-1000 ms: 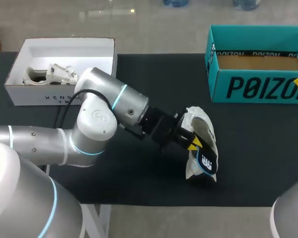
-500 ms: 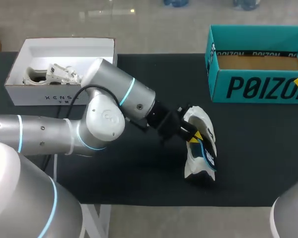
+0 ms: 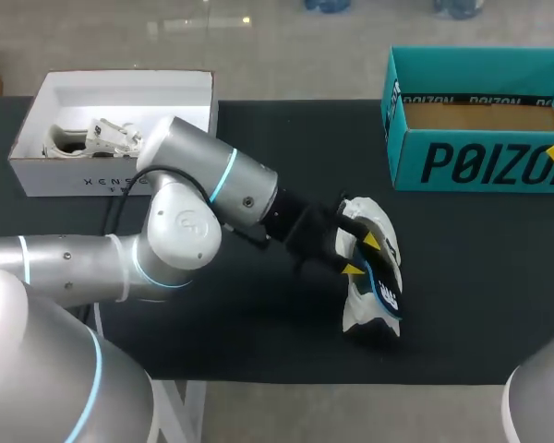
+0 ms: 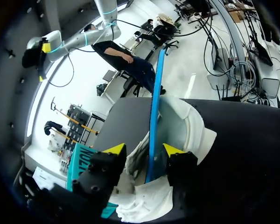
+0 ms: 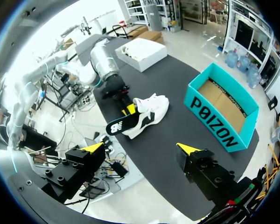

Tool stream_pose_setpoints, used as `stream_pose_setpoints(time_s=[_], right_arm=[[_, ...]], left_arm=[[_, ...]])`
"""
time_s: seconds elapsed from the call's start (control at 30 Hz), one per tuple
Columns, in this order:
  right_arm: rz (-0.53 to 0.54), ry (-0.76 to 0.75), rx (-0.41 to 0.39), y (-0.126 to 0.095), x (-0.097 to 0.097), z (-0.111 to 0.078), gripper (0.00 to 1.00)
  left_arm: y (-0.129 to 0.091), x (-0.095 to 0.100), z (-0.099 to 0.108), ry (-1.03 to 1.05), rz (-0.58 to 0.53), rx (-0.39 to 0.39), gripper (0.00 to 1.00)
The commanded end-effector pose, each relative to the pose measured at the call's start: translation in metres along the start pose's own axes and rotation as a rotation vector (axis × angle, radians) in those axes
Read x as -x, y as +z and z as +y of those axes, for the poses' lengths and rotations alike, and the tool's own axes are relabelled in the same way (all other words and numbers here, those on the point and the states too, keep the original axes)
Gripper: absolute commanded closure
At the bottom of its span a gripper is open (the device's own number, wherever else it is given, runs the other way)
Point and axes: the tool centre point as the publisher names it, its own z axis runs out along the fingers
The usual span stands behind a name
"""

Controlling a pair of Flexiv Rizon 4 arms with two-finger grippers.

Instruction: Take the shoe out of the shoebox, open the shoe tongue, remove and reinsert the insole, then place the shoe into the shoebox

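Shoe (image 3: 380,226) is laid on the worktop (image 3: 462,277), insole (image 3: 386,293) jutting out; that insole is straddled by the part-open left end effector (image 3: 362,256), probably to guide it in. Right end effector (image 5: 140,148) is held wide, aside.

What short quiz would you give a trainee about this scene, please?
1. True or false: the shoe lies on the table, outside the teal shoebox.
2. What stands between the fingers of the left gripper? A the insole, B a lace, C nothing.
3. Fill in: the right gripper is ___ and holds nothing.
Key: 1 true; 2 A; 3 open.
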Motion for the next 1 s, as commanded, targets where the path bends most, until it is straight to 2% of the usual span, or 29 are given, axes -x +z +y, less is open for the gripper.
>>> stream_pose_setpoints(time_s=[0.03,0.17,0.23,0.3,0.33,0.43,0.67,1.0], right_arm=[[0.002,0.001,-0.005,0.0,0.001,0.002,0.0],[0.002,0.001,-0.005,0.0,0.001,0.002,0.0],[0.002,0.001,-0.005,0.0,0.001,0.002,0.0],[0.002,0.001,-0.005,0.0,0.001,0.002,0.0],[0.002,0.001,-0.005,0.0,0.001,0.002,0.0],[0.002,0.001,-0.005,0.0,0.001,0.002,0.0],[0.002,0.001,-0.005,0.0,0.001,0.002,0.0],[0.002,0.001,-0.005,0.0,0.001,0.002,0.0]], left_arm=[[0.001,-0.003,-0.009,0.01,0.007,-0.004,0.55],[0.009,-0.007,-0.015,0.019,0.04,-0.022,0.57],[0.011,-0.009,-0.017,0.02,0.047,-0.024,0.63],[0.011,-0.01,-0.016,0.019,0.05,-0.023,0.75],[0.011,-0.011,-0.015,0.015,0.051,-0.021,0.85],[0.012,-0.012,-0.012,0.009,0.054,-0.017,1.0],[0.009,-0.011,-0.005,0.005,0.054,0.001,1.0],[0.004,-0.008,0.023,0.034,0.083,0.073,1.0]])
